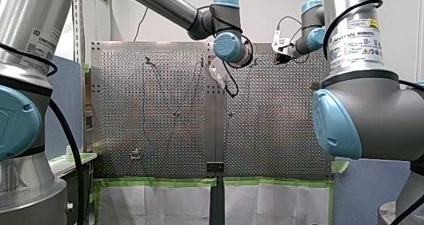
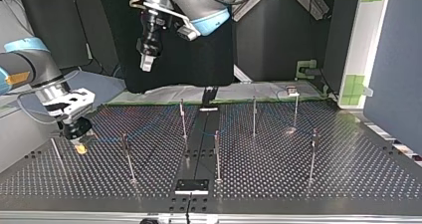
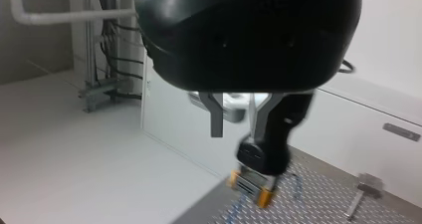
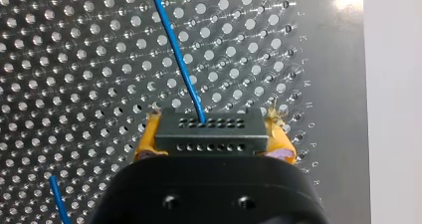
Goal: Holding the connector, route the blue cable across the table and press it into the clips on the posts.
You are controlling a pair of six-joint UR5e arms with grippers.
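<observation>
Right hand (image 4: 211, 134): clenched on the connector (image 4: 206, 132), a dark block with two rows of small holes, pinched between the yellow pads (image 4: 147, 143). In the top view this hand sits low over the table (image 2: 348, 174) near the view's left edge. I cannot tell whether it touches the surface.

Blue cable (image 4: 174, 50): leaves the connector's face and runs straight out ahead of the hand over the perforated plate. A second short stretch of it shows beside the hand's body. In the top view it reads only as a faint blue line heading from the hand toward the middle of the table.

Left hand (image 3: 236, 132): released, its metal fingers (image 3: 216, 119) apart with nothing between them. It is held high above the table, well apart from the cable. Its own wrist view looks down on the right hand gripping the connector.

Posts (image 2: 217, 154): several thin uprights spread across the table. From the top view I cannot make out whether the cable sits in any clip.
</observation>
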